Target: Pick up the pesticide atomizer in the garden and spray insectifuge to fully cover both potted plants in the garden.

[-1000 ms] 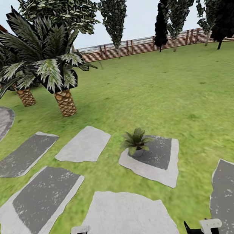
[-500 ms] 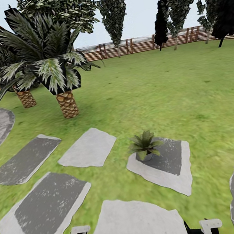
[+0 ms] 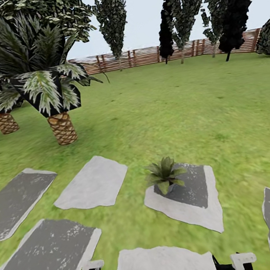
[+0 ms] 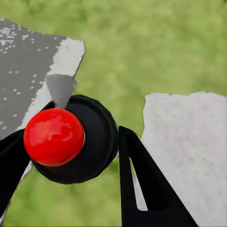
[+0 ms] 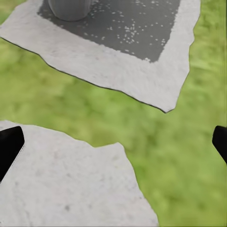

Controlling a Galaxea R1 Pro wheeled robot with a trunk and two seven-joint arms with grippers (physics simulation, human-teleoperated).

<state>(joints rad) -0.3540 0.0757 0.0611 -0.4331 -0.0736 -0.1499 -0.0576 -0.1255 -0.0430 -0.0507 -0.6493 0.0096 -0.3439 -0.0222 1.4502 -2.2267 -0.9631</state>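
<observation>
Already my left fingers (image 4: 71, 175) hold the atomizer (image 4: 71, 142); my right fingers (image 5: 113, 142) gape wide, empty. One potted plant (image 3: 165, 175) sits on a stepping stone (image 3: 189, 203) ahead, rightward, nearer my right arm.

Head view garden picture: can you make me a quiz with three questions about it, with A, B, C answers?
1. Where does the potted plant stand?
A. on a grey stepping stone
B. on bare grass
C. against the fence

2. How many scaly-trunked palms are there?
A. one
B. two
C. four

3. How is the right end effector?
A. open, holding nothing
B. shut on a pot
C. shut on a leaf

Answers:
1 A: the pot rests on the stone's dark patch.
2 B: two patterned trunks stand at the left, one behind the other.
3 A: in the right wrist view its fingers sit far apart with nothing gripped.
</observation>
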